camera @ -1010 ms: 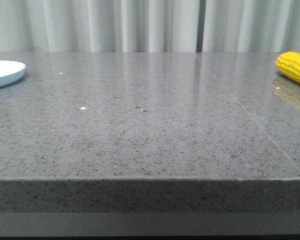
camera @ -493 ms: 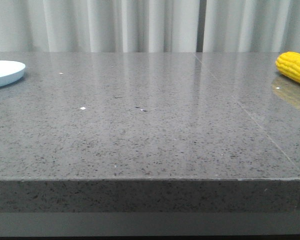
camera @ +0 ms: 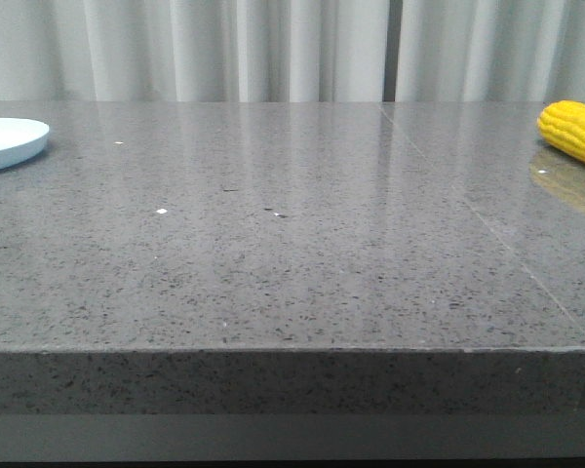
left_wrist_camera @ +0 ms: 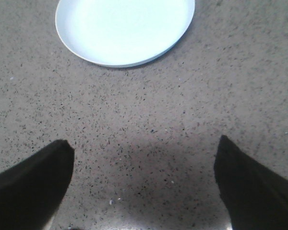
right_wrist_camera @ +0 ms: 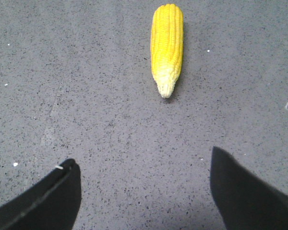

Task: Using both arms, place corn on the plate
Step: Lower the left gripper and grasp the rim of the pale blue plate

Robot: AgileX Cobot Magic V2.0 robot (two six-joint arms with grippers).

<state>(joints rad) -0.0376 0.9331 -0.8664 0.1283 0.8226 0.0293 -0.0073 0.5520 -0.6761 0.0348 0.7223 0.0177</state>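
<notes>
The yellow corn (camera: 573,131) lies on the grey table at the far right edge of the front view, partly cut off. In the right wrist view the corn (right_wrist_camera: 167,45) lies with its paler tip toward my right gripper (right_wrist_camera: 143,163), which is open, empty and well short of it. The pale blue-white plate (camera: 8,141) sits at the far left of the front view. In the left wrist view the plate (left_wrist_camera: 125,28) is empty, ahead of my open, empty left gripper (left_wrist_camera: 145,146). Neither gripper shows in the front view.
The grey speckled stone table (camera: 292,244) has its front edge (camera: 292,353) near the camera. A seam (camera: 487,229) runs across its right part. White curtains (camera: 292,49) hang behind the table.
</notes>
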